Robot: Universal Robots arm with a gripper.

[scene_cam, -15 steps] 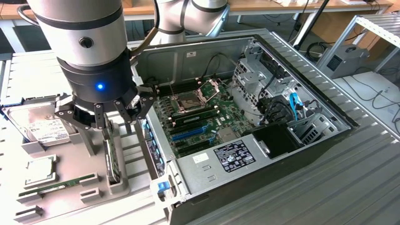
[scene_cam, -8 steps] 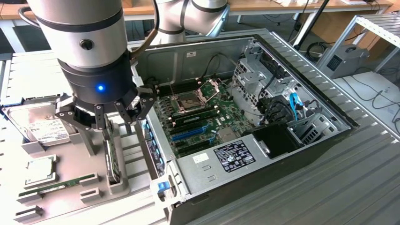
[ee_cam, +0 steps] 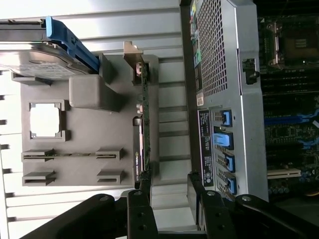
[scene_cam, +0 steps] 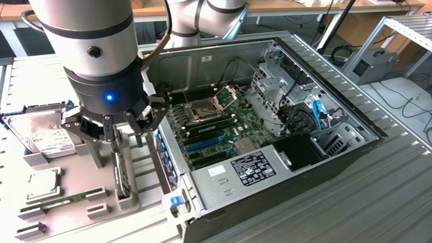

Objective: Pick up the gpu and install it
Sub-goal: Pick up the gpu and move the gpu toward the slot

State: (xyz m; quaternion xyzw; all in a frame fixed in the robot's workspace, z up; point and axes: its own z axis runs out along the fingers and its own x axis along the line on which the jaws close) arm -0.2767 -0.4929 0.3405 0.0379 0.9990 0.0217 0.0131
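Farthest to the exterior view's left of the fingers (scene_cam: 108,130) lies a hard drive (scene_cam: 46,135). A processor chip (scene_cam: 44,185) and a memory stick (scene_cam: 64,198) sit nearer the camera on the same grey holder (scene_cam: 131,201) (it rests on the pale tabletop (scene_cam: 40,86)). The fingers are spread open and grip nothing. The graphics card (scene_cam: 121,174) stands on edge in the holder close beneath them, in line with one finger. To their right in that view sits the open computer case (scene_cam: 324,116).
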